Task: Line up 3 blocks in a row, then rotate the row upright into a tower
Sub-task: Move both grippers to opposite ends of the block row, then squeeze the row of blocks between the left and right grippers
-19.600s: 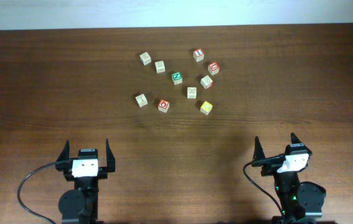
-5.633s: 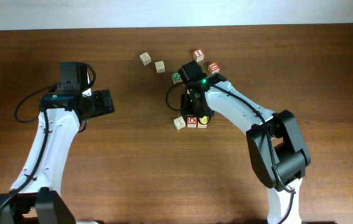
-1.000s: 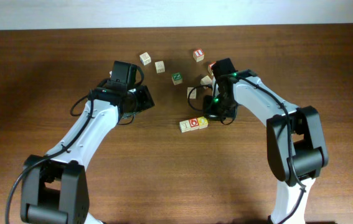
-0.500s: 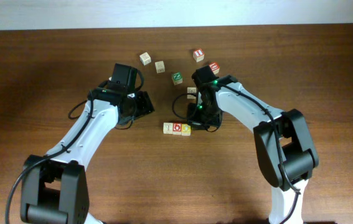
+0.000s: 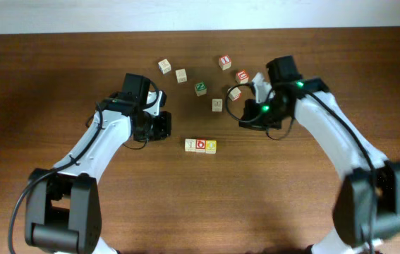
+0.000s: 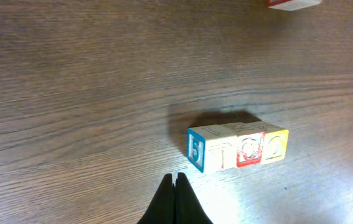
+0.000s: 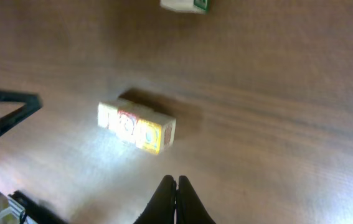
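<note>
My left claw (image 6: 177, 182) and right claw (image 7: 176, 182) are pinched shut, empty. The three-block row (image 5: 200, 146) lies on the desk (image 5: 256, 212) between them — best pressed from both ends, gently, so it pivots intact.

left arm (image 5: 90, 147): white links, black joints, black cable
right arm (image 5: 341, 135): white links, green lamp
left gripper (image 6: 175, 177): black tapered fingers (image 6: 167, 205)

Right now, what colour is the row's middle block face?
Red middle block; clearest in left wrist view.
</note>
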`<state>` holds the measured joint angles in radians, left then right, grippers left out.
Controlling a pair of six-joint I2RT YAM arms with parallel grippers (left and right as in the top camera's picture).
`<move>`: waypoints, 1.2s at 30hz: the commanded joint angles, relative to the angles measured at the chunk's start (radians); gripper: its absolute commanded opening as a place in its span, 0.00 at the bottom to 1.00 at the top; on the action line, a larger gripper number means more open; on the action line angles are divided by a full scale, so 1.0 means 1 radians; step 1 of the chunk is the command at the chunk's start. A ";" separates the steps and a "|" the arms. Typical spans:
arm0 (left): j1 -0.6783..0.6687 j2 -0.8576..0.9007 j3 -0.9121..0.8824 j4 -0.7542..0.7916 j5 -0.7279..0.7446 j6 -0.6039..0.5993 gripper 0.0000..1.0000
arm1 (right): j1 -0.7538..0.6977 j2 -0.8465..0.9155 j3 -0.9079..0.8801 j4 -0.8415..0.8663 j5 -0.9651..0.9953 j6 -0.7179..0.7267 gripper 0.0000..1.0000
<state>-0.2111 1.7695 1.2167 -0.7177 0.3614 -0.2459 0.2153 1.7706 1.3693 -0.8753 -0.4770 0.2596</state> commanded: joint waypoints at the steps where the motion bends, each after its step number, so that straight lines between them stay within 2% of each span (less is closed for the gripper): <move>1: -0.003 0.023 0.006 -0.002 0.035 0.031 0.00 | 0.015 -0.058 -0.241 0.209 -0.027 0.121 0.04; 2: -0.018 0.047 0.006 -0.002 0.035 0.031 0.00 | 0.016 -0.057 -0.320 0.347 -0.106 0.136 0.05; 4: -0.044 0.100 0.006 0.002 0.034 0.034 0.00 | 0.036 -0.052 -0.356 0.445 -0.102 0.146 0.04; 10: -0.047 0.142 0.006 0.014 0.014 0.110 0.00 | 0.055 0.060 -0.356 0.549 -0.100 0.168 0.04; 15: -0.049 0.142 0.005 0.026 0.069 0.142 0.00 | 0.055 0.071 -0.356 0.559 -0.114 0.188 0.04; 18: -0.049 0.144 0.005 0.036 0.096 0.122 0.00 | 0.066 0.071 -0.356 0.562 -0.113 0.195 0.04; 22: -0.050 0.159 0.001 0.066 0.095 0.038 0.00 | 0.068 0.071 -0.356 0.562 -0.110 0.195 0.04; 26: -0.051 0.212 -0.002 0.071 0.100 0.026 0.00 | 0.068 0.071 -0.356 0.562 -0.110 0.195 0.04; 36: -0.013 0.210 0.000 0.081 0.200 0.089 0.00 | 0.068 0.071 -0.356 0.554 -0.102 0.195 0.04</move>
<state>-0.2520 1.9751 1.2156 -0.6384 0.5274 -0.1936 0.2760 1.8301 1.0134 -0.3191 -0.5774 0.4496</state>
